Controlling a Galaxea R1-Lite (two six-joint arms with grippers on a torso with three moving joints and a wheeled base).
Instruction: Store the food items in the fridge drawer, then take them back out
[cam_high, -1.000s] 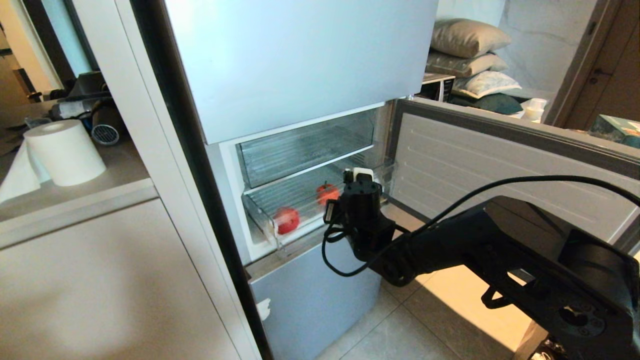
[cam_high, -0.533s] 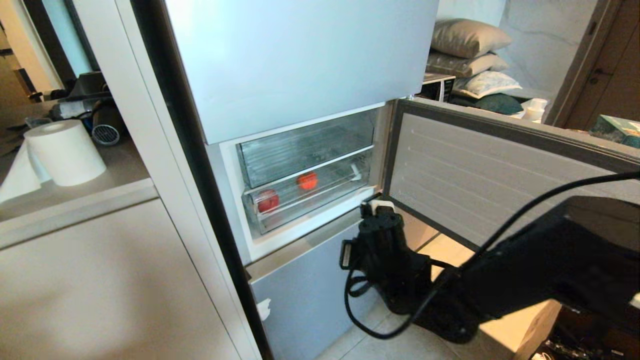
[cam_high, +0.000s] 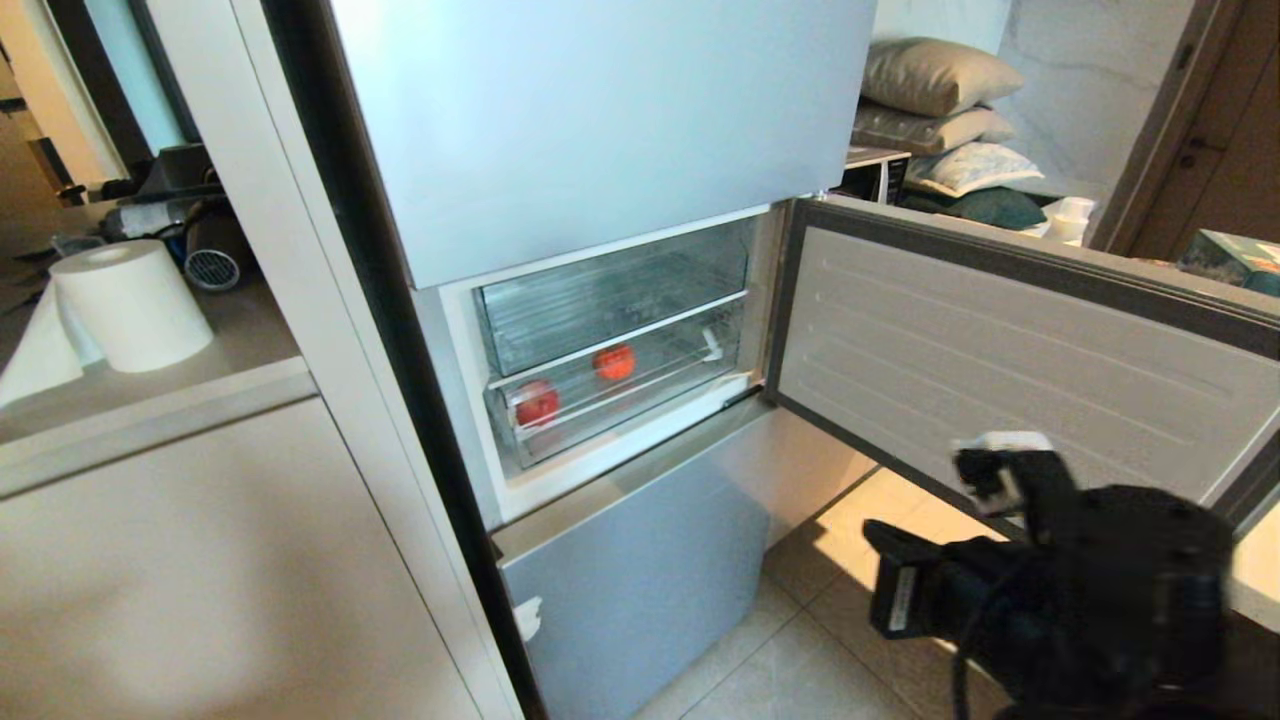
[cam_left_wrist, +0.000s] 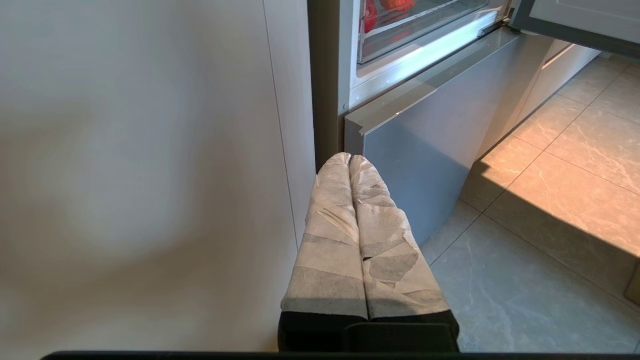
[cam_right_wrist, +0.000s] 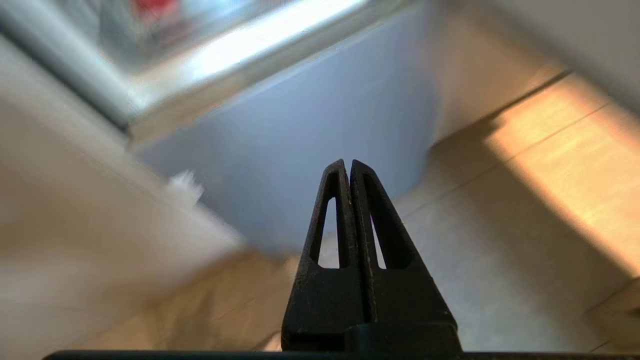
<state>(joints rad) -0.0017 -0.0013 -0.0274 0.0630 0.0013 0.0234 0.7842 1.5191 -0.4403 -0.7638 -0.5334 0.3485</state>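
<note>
I note a clear ribbed plastic fridge drawer (cam_high: 610, 395), smooth satin fridge door (cam_high: 600, 110), glossy marbled floor tiles (cam_left_wrist: 525, 280), matt black right tool (cam_right_wrist: 348, 167).

Two tomatoes (cam_high: 537, 403) in fridge drawer (cam_high: 640, 405)

Warm sunlit floor patch (cam_high: 905, 515), right wrist view motion-blurred

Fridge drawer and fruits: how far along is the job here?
Storing looks done: two red fruits lie in the pushed-in fridge drawer. In hand: nothing; the right gripper is shut and empty in the air before the open fridge, the left gripper shut, parked low. Left: taking them out.
</note>
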